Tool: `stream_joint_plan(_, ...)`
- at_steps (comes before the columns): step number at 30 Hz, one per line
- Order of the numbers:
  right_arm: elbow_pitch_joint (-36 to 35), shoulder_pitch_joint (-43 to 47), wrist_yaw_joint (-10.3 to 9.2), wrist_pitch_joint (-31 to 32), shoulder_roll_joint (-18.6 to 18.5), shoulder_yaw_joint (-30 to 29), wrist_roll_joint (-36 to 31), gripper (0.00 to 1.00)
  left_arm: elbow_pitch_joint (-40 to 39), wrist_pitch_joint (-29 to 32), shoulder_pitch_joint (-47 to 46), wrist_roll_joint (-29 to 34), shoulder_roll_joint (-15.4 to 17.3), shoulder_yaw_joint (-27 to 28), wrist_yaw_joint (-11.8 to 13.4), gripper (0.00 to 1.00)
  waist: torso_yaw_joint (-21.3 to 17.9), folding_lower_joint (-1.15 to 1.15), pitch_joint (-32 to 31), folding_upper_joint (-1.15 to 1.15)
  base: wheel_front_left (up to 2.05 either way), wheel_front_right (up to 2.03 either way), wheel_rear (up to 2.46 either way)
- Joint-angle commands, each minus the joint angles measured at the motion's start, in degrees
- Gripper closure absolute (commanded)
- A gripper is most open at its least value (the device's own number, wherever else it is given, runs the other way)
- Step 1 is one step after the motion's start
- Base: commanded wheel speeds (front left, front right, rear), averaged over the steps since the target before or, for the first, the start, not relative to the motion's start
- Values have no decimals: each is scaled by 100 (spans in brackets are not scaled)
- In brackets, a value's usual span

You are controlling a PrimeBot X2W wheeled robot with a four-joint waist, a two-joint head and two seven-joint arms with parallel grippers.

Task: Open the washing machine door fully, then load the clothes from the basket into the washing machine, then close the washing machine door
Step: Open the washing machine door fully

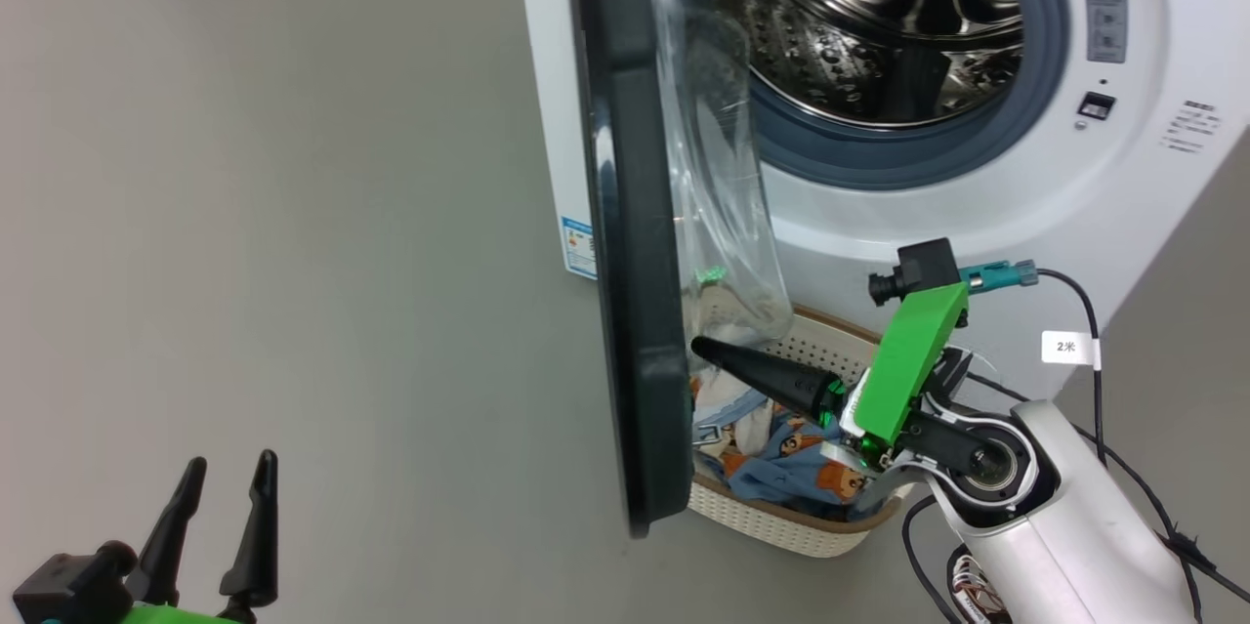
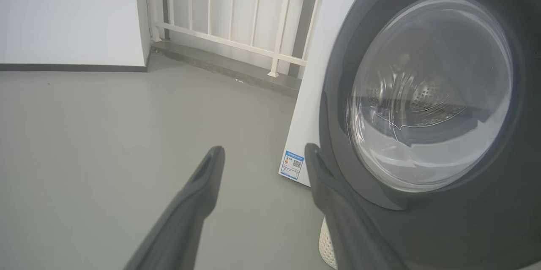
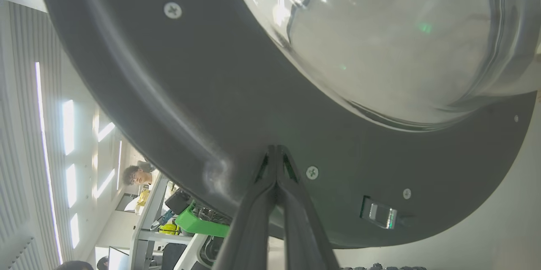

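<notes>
The washing machine (image 1: 1123, 214) stands at the upper right, its steel drum (image 1: 859, 19) exposed. The washing machine door (image 1: 630, 214) stands out edge-on, its glass bowl (image 1: 723, 175) facing the machine. Behind the door's lower edge, on the floor, the basket (image 1: 801, 526) holds the blue printed clothes (image 1: 781, 458). My right gripper (image 1: 698, 347) is shut, its tips pressed against the door's inner black ring (image 3: 169, 92), as the right wrist view shows at the gripper (image 3: 275, 148). My left gripper (image 1: 230, 460) hangs open and empty at the lower left. In its wrist view the gripper (image 2: 264, 149) looks at the door's outer face (image 2: 422, 227).
Grey floor (image 1: 293, 263) spreads left of the door. A white railing (image 2: 228, 16) and a wall stand beyond the machine's side, which bears a blue label (image 2: 292, 164). A black cable with a white tag (image 1: 1069, 347) loops by my right arm. A person (image 3: 135, 175) sits far behind.
</notes>
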Motion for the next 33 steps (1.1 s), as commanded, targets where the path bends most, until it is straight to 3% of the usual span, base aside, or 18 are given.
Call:
stream_joint_plan(1, -245, -119, 35, -83, 65, 7, 7, 89, -114, -37, -223, 111, 139, 200, -13, 0, -125, 0, -33, 0, 0, 0, 0)
stream_joint_plan(3, -342, -85, 35, -129, 66, -23, 26, 63, -128, -37, -210, 120, 134, 196, -13, 0, -227, 0, -58, 0, 0, 0, 0)
stream_joint_plan(5, -450, -45, 35, -175, 63, -42, 17, 49, -138, -37, -187, 125, 127, 197, -13, 0, -341, 0, -89, 0, 0, 0, 0)
stream_joint_plan(6, -517, -23, 35, -203, 62, -41, -2, 27, -142, -37, -174, 132, 125, 197, -13, 0, -404, 0, -104, 0, 0, 0, 0)
stream_joint_plan(7, -592, 1, 35, -240, 62, -36, -29, 0, -150, -37, -163, 139, 124, 192, -13, 0, -468, 0, -114, 0, 0, 0, 0)
stream_joint_plan(11, -949, 74, 35, -561, 64, -11, -253, 0, -195, -37, -135, 167, 122, 182, -13, 0, -738, 0, -125, 0, 0, 0, 0)
stream_joint_plan(20, -1581, 275, 35, -1966, 7, 44, -1085, 0, -260, -37, -42, 231, 84, 184, -10, 0, -1444, 0, -194, 0, 0, 0, 0)
stream_joint_plan(28, -1775, 749, 35, -2703, -384, 399, -1850, 0, -362, -37, 77, 303, 64, 207, 27, 0, -1934, 0, -254, 0, 0, 0, 0)
stream_joint_plan(33, -1787, 1019, 35, -3339, -661, 503, -2687, 0, -440, -37, 168, 332, 67, 241, 72, 0, -2158, 0, -291, 0, 0, 0, 0)
